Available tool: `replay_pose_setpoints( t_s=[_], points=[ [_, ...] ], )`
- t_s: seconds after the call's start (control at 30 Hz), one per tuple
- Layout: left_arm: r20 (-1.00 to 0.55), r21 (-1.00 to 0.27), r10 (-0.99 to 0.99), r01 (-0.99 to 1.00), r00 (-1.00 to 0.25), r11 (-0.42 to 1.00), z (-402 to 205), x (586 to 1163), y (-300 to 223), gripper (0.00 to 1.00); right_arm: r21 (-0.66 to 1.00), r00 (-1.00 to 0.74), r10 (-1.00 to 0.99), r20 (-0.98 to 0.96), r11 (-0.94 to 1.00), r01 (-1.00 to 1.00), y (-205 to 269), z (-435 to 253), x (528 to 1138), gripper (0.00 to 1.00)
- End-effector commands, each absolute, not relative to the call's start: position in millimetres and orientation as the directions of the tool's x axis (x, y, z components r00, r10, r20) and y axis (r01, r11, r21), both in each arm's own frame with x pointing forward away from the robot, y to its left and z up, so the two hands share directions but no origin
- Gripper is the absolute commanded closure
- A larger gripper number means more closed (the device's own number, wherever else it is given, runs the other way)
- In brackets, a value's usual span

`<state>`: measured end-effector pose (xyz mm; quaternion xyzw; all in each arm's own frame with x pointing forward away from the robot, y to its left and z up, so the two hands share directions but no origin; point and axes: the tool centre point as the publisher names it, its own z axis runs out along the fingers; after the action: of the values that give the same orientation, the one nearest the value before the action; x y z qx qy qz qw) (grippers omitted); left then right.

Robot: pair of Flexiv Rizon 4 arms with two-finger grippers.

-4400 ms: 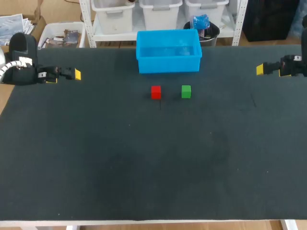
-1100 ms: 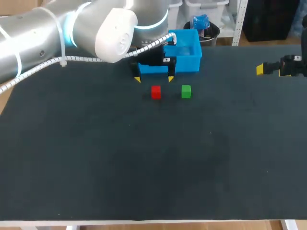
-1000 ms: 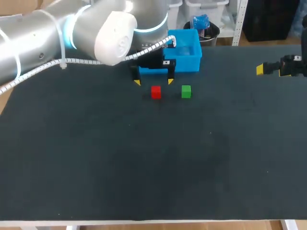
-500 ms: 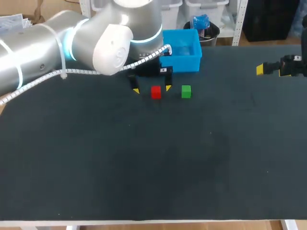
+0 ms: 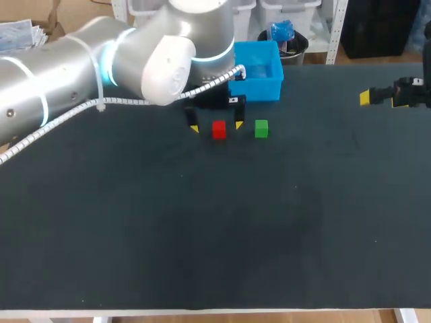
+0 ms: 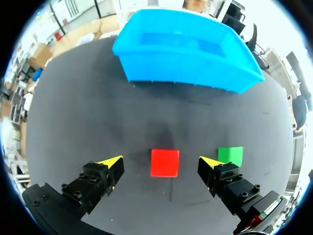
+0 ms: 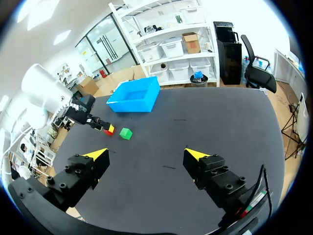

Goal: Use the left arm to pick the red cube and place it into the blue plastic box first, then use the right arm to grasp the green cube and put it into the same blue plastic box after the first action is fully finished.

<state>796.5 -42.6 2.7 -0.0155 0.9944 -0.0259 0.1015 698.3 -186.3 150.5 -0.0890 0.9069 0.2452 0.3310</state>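
The red cube (image 5: 219, 129) (image 6: 165, 162) rests on the black table, between the two yellow tips of my left gripper (image 5: 216, 126) (image 6: 162, 161), which is open with neither finger touching it. The green cube (image 5: 261, 128) (image 6: 230, 155) (image 7: 125, 133) sits just to its right, beside the outer finger (image 6: 215, 166). Behind both stands the blue plastic box (image 5: 258, 70) (image 6: 188, 54) (image 7: 134, 101), partly hidden by my left arm in the head view. My right gripper (image 5: 367, 98) (image 7: 146, 155) hangs open and empty at the table's far right, well away from the cubes.
My large silver left arm (image 5: 101, 60) stretches across the table's back left and covers part of the box. The black tabletop (image 5: 215, 229) extends toward the front edge.
My left arm swung in from the left side, and its open gripper came down to straddle the red cube. The right arm stayed still.
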Motion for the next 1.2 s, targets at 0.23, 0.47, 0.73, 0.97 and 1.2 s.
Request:
replay_pose_setpoints(
  t_s=[0.23,0.47,0.73,0.97,1.2],
  points=[
    [-0.159,-0.043,-0.022,-0.015,-0.987,0.999,-8.7,803.6,-44.6,0.00,0.385,-0.765,0.000,-0.644,0.865,-0.323,-185.8,150.1,699.1,0.00],
    [-0.165,-0.030,-0.003,0.002,-0.986,1.000,-11.4,806.3,-43.5,0.00,0.385,-0.765,0.000,-0.644,0.865,-0.323,-185.8,150.1,699.1,0.00],
    [-0.177,-0.022,0.016,0.020,-0.984,1.000,-12.6,807.2,-43.9,1.00,0.385,-0.765,0.000,-0.644,0.865,-0.323,-185.8,150.1,699.1,0.00],
    [-0.182,-0.025,0.011,0.016,-0.983,1.000,-12.4,804.9,-45.2,1.00,0.385,-0.765,0.000,-0.644,0.865,-0.323,-185.8,150.1,699.1,0.00],
    [-0.197,-0.032,0.005,0.011,-0.980,0.999,-1.1,800.7,-44.5,1.00,0.385,-0.765,0.000,-0.644,0.865,-0.323,-185.8,150.1,699.1,0.00]
  ],
)
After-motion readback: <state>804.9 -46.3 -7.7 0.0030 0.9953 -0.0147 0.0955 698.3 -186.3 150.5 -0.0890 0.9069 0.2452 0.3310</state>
